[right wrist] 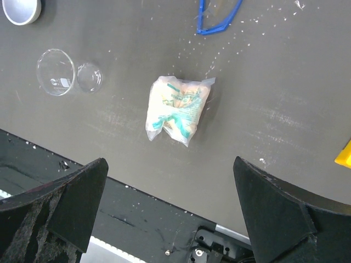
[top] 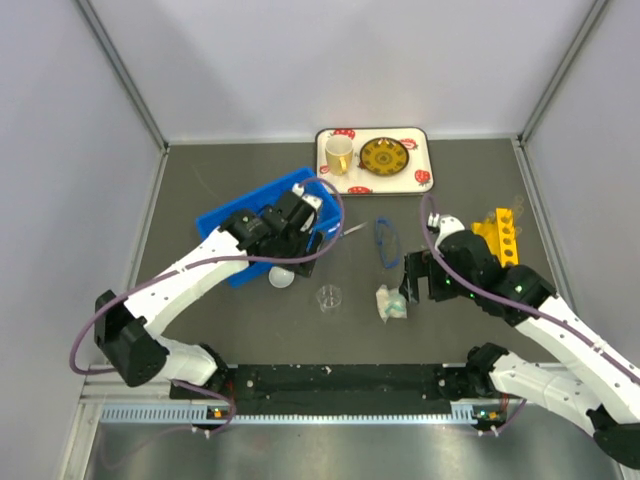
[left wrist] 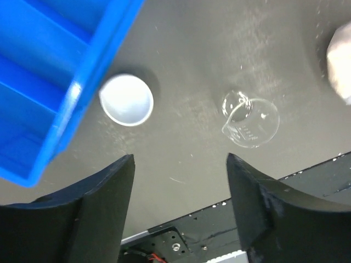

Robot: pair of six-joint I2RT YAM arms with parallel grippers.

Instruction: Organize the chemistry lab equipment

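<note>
Hovering my right pincer (right wrist: pixel 169 160), jaws spread wide and empty, just below the small clear plastic packet with green print (right wrist: pixel 178 109) at mid-frame, I should centre over it, drop straight down, and pinch across its narrow width gently so it doesn't slide.

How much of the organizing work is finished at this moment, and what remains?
Done: nothing visible; the part of the blue bin that shows is empty. In hand: nothing; the left gripper and right gripper are both open, the right one over the packet. Left: white bowl, beaker, packet, goggles and yellow rack all lie loose on the table.
</note>
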